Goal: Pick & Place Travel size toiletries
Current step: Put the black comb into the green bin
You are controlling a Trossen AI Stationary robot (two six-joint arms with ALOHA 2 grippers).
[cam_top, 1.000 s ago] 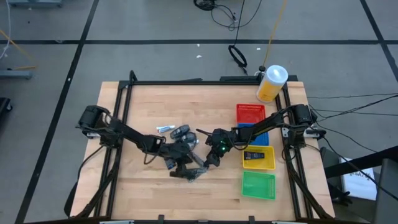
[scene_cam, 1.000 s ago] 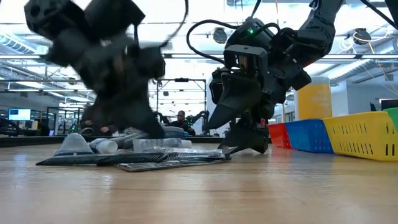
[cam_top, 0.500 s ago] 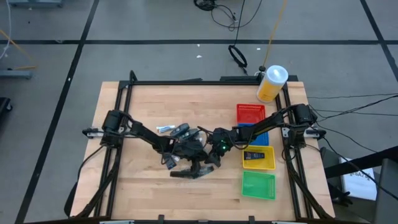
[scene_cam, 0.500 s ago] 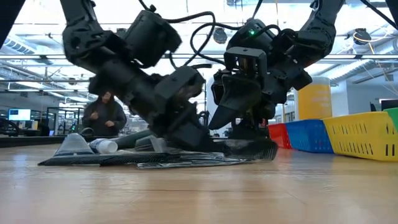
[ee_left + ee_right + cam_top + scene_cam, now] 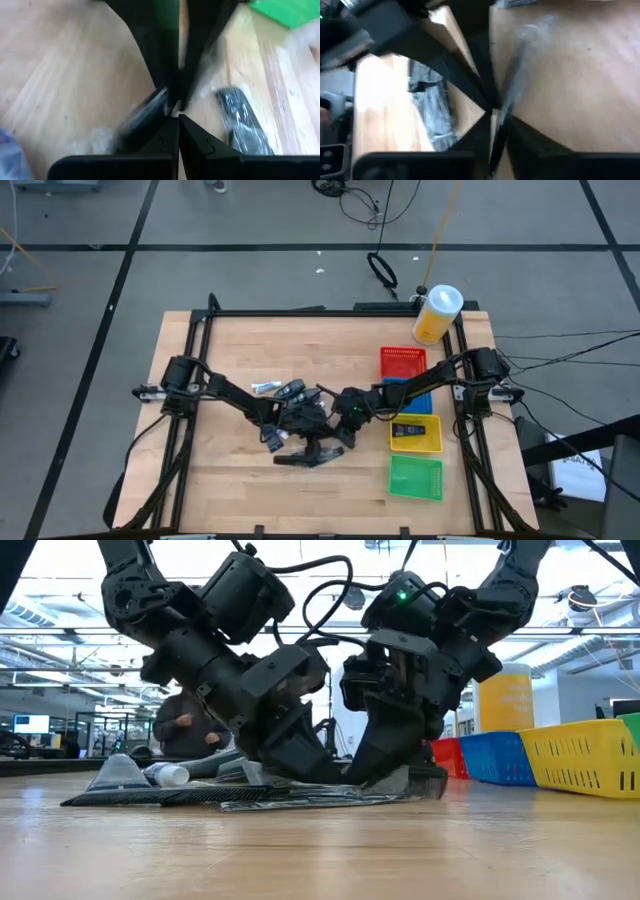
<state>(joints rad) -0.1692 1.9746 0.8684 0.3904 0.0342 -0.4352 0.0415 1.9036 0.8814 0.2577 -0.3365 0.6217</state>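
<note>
2 grippers of mine are meeting over the same heap of travel size toiletries (image 5: 300, 430) in the middle of the wooden table (image 5: 240, 350). My left gripper (image 5: 322, 437) is reaching in from the left side and pressing its tip down into the pile with its fingers closed together; in the left wrist view they are touching at the tips, and I cannot tell whether anything is caught between them. My right gripper (image 5: 338, 432) is coming in from the right and is down at the pile's right end, just beside the left one. Its fingers are pinched nearly together there, and in the right wrist view a thin dark sachet (image 5: 496, 132) is sitting edge-on between them, so I am gripping it. In the low view the sachet's end (image 5: 415, 780) is sticking out to the right of that gripper, just above the tabletop. The remaining toiletries are lying as flat dark packets with a small clear bottle (image 5: 167, 774) at the left of the heap. To my right, 4 small baskets are sitting in a column: a red basket (image 5: 402, 362), a blue basket (image 5: 422, 402) partly under my right arm, a yellow basket (image 5: 416, 434) with a dark item inside, and a green basket (image 5: 415, 478). A yellow canister (image 5: 436, 314) with a white lid is standing at the far right corner.
</note>
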